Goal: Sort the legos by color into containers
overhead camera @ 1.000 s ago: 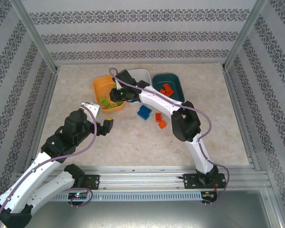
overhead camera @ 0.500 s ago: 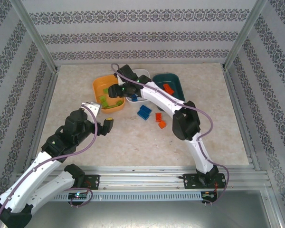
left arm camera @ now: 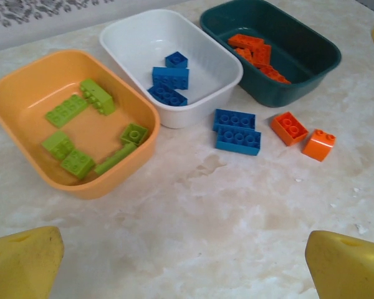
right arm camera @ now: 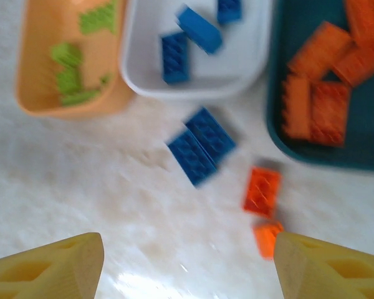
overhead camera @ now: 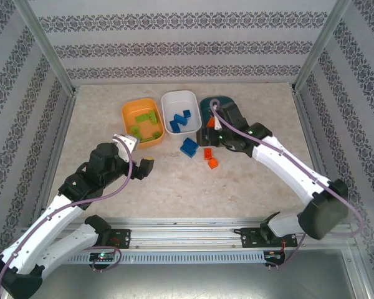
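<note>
Top external view: the right jaws, now spread and empty, have swung off the shallow orange plastic tub (overhead camera: 173,95) towards 2 blue studded bricks (overhead camera: 189,147) and 2 orange-red studded bricks (overhead camera: 212,163) on the worktop (overhead camera: 174,187), leaving 4 unsorted.

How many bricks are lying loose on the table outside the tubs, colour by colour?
Blue bricks: 2
Orange bricks: 2
Green bricks: 0, all in the orange tub
Total loose: 4
</note>
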